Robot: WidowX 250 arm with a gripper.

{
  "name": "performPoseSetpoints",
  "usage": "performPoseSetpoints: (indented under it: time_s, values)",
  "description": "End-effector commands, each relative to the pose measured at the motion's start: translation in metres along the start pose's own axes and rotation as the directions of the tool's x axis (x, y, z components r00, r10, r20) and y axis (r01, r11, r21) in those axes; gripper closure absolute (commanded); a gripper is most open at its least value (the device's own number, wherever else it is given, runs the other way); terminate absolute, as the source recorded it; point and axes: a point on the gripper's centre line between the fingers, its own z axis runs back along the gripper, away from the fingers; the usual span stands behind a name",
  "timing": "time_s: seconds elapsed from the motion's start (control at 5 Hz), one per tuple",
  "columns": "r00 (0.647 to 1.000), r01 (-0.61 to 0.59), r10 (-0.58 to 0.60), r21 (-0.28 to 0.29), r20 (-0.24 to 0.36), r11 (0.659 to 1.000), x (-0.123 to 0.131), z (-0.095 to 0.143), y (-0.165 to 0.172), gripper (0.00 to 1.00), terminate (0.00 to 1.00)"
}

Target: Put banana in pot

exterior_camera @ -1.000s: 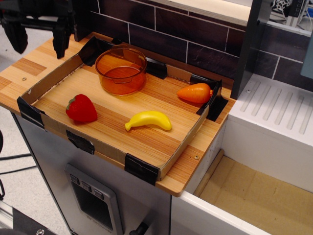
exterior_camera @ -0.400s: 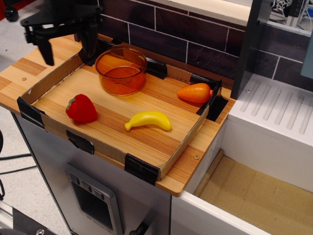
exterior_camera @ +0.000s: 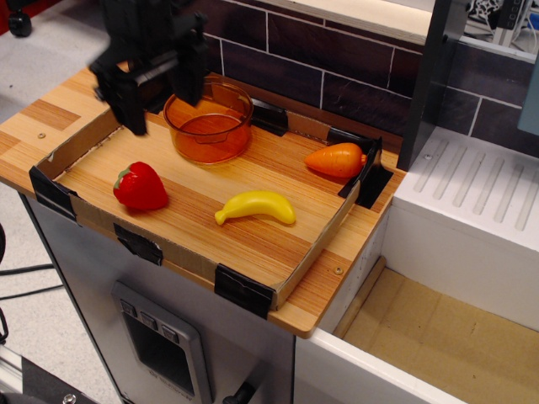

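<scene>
Banana [exterior_camera: 256, 206] lies on wooden tray [exterior_camera: 253, 181] before dark brick wall [exterior_camera: 337, 59].

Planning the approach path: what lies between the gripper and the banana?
In the only view, bare wooden tray floor. The open gripper hangs by the pot; the strawberry sits left of the line to the banana.

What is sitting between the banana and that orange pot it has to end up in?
Nothing visible. Bare wooden board separates the banana from the pot. The strawberry lies off to the left and the carrot off to the right, both clear of that path. The open gripper hovers beside the pot, also unblocked.
</scene>
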Motion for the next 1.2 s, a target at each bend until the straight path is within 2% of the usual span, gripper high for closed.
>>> performPoseSetpoints:
  time_s: [0.0, 0.2, 0.4, 0.8, 1.0]
  values:
    - [0.998, 0.064, -0.063, -0.055, 0.016, 0.996, -0.044, -0.003, -0.022, 0.0, 0.0]
    - [0.995, 0.087, -0.085, -0.036, 0.047, 0.996, -0.065, -0.021, -0.036, 0.0, 0.0]
    - [0.992, 0.096, -0.095, -0.006, 0.083, 0.995, -0.071, -0.046, -0.04, 0.0, 0.0]
    - [0.985, 0.109, -0.112, 0.033, 0.131, 0.994, -0.07, -0.077, -0.038, 0.0, 0.0]
    - [0.985, 0.118, -0.124, 0.053, 0.122, 0.992, -0.07, -0.079, -0.038, 0.0, 0.0]
